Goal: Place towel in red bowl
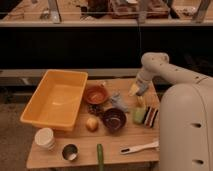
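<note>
Wooden table [127, 136], light top. On it:
- yellow tub [55, 101], left side
- red bowl [96, 94], just right of the tub
- grey towel [119, 101], crumpled, beside the red bowl
- dark bowl [114, 119], centre
- round fruit [92, 123], next to the dark bowl
- green block [138, 115] and striped block [150, 116], side by side at the right
- stack of white cups [44, 138], metal cup [69, 152], green stick-shaped item [100, 157] and white utensil [140, 147], along the front edge

Gripper [136, 91] over the right rear of the top.

Matt wooden table [131, 136], glossy red bowl [96, 94], cloth towel [119, 101] with the smooth pincer [136, 93] just beside it.
</note>
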